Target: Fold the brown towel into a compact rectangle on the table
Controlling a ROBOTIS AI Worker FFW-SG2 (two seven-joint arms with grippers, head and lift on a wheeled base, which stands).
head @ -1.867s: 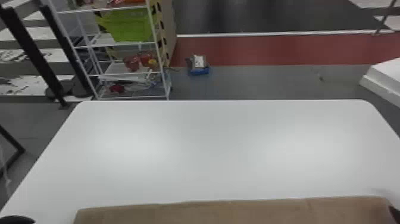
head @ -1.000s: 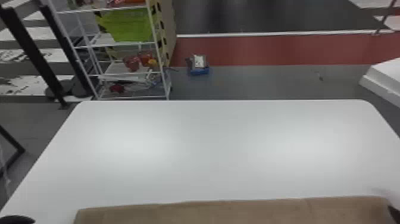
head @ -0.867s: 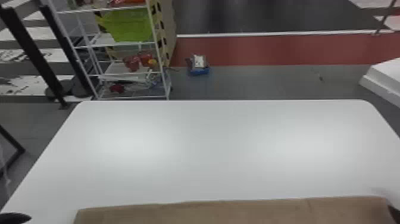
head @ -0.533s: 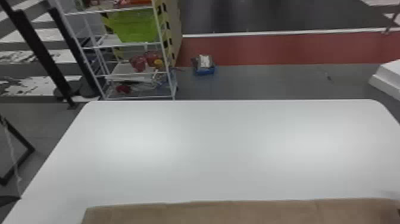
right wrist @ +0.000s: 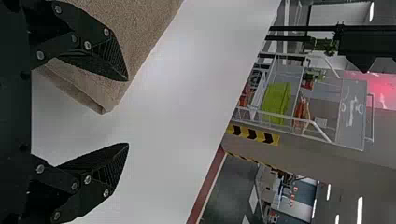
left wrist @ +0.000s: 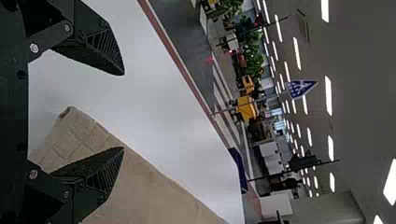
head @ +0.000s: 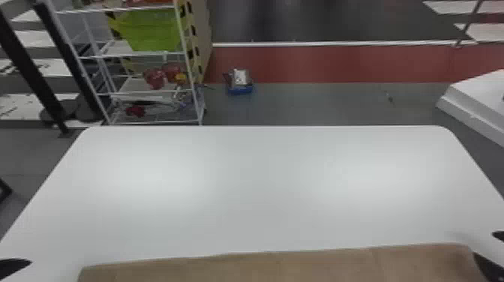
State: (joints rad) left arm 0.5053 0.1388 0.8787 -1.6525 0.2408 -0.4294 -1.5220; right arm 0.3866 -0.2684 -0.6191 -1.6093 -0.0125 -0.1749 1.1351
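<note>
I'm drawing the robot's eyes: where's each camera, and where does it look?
Head: sits there, looks forward and down at table and towel; black fingers both sides.
Left wrist: sits there, looks over the towel; shows left tool, open.
Right wrist: sits there, looks toward a green bin; shows right tool, open.
All three share the towel and table.

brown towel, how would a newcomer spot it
Find the big white table, then look to its side nearest the robot. The towel lies there, a wide brown cloth, unlike the black left end effector and right end effector near it.
</note>
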